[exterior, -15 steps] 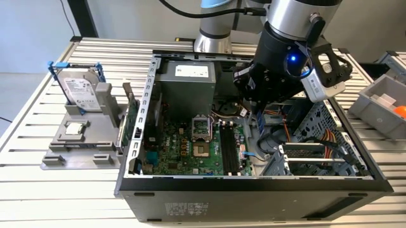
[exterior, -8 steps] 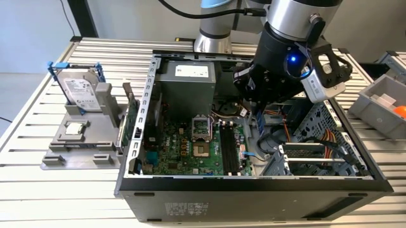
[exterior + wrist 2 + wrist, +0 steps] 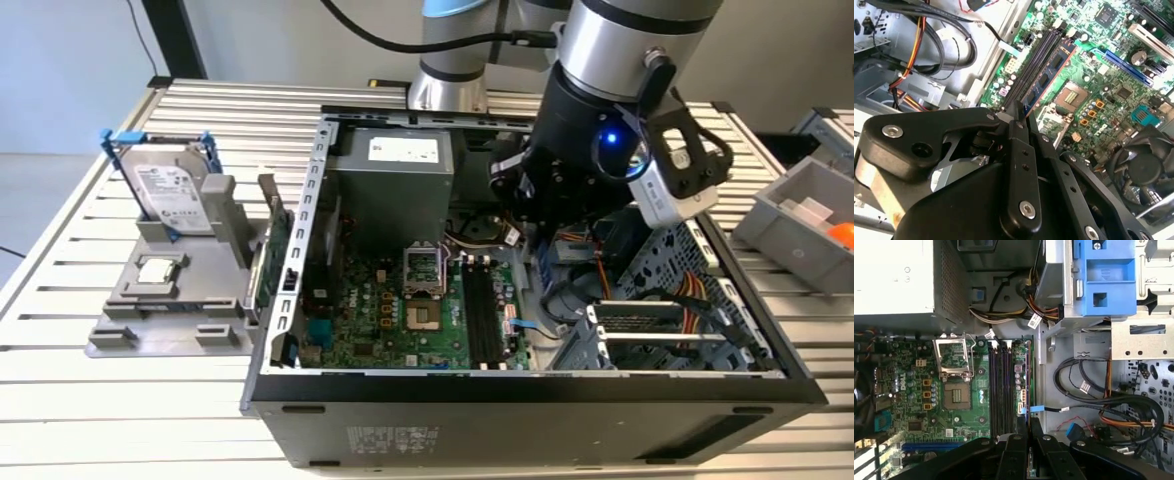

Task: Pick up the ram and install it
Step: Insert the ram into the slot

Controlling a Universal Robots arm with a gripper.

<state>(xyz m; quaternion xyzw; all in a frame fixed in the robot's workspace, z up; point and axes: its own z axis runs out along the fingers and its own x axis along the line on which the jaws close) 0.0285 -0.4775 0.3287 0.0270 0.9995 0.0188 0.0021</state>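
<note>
My gripper (image 3: 1022, 114) (image 3: 1029, 429) is shut on the ram (image 3: 1050, 74), a narrow blue stick with black chips that juts out from between the fingertips. In the first wrist view the ram (image 3: 1027, 385) appears edge-on as a thin line. It hangs above the green motherboard (image 3: 909, 405), parallel to the black memory slots (image 3: 1001, 385) (image 3: 1035, 59) and apart from them. In the exterior view the arm's wrist (image 3: 587, 150) reaches down into the open computer case (image 3: 534, 385), above the slots (image 3: 483, 310).
An open processor socket (image 3: 956, 392) lies beside the slots and the grey power supply (image 3: 387, 190) stands behind. Cable bundles (image 3: 1104, 405) and a blue drive caddy (image 3: 1109, 277) crowd the other side. Left of the case stands a grey holder (image 3: 147, 330) with a hard drive (image 3: 171, 190).
</note>
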